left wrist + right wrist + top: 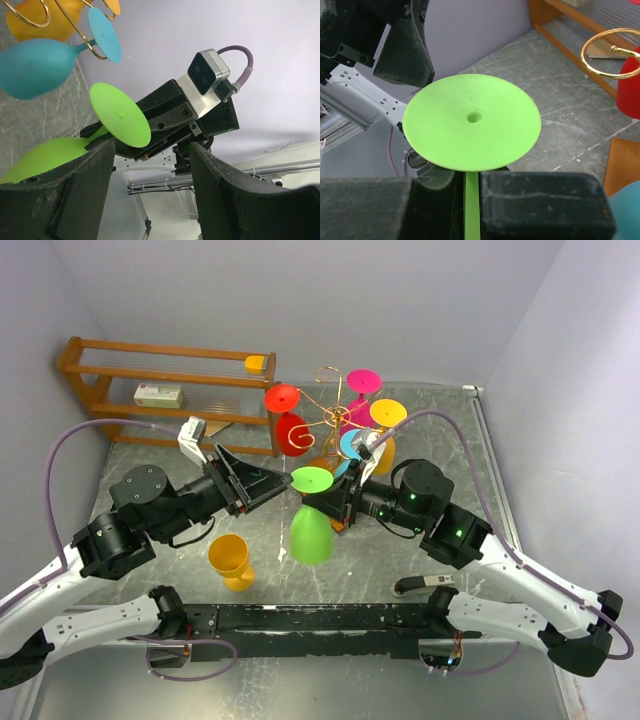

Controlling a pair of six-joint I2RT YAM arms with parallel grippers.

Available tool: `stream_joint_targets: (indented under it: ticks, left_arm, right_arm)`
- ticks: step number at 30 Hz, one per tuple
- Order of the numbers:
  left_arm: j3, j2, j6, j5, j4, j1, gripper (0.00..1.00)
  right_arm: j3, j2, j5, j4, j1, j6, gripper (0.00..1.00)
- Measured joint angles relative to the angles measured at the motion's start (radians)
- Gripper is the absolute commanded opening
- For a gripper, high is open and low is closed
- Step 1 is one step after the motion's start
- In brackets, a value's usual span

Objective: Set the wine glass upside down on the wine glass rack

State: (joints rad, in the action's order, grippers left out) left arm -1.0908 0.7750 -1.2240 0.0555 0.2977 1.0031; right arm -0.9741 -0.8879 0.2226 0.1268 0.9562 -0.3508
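The green wine glass [311, 530] hangs upside down, foot [311, 479] on top, just in front of the gold wire rack [330, 400]. My right gripper [336, 502] is shut on its stem; in the right wrist view the stem [472, 205] runs between the fingers [470, 182] under the round foot [471, 120]. My left gripper [275, 483] is open and empty, its tips close to the left of the foot. In the left wrist view [152, 150] the foot [120, 115] and bowl [45, 157] sit off its left finger.
The rack holds red [291, 433], pink [362, 382], yellow [387, 413] and teal glasses. A yellow-orange glass [231, 560] stands on the table at front left. The wooden shelf unit [170, 390] stands at back left.
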Motion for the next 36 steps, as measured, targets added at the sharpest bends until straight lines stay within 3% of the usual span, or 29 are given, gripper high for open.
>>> stream_joint_targets:
  ticks: [14, 21, 31, 34, 36]
  left_arm:
    - [0.074, 0.030, -0.055, -0.034, -0.034, 0.000, 0.59]
    - [0.081, 0.026, -0.062, -0.034, -0.068, 0.000, 0.45]
    - [0.159, -0.006, -0.121, -0.035, -0.162, 0.000, 0.41]
    - [0.163, 0.003, -0.134, -0.038, -0.174, 0.000, 0.36]
    - [0.163, 0.010, -0.138, -0.040, -0.177, 0.000, 0.26]
  right_arm:
    - [0.000, 0.002, 0.040, -0.016, 0.002, 0.004, 0.00]
    - [0.002, 0.005, 0.051, -0.024, 0.003, 0.004, 0.00]
    - [0.013, -0.002, 0.079, -0.032, 0.005, 0.014, 0.00]
    - [0.013, -0.010, 0.092, -0.040, 0.008, 0.021, 0.00]
    - [0.013, -0.015, 0.095, -0.040, 0.008, 0.028, 0.00]
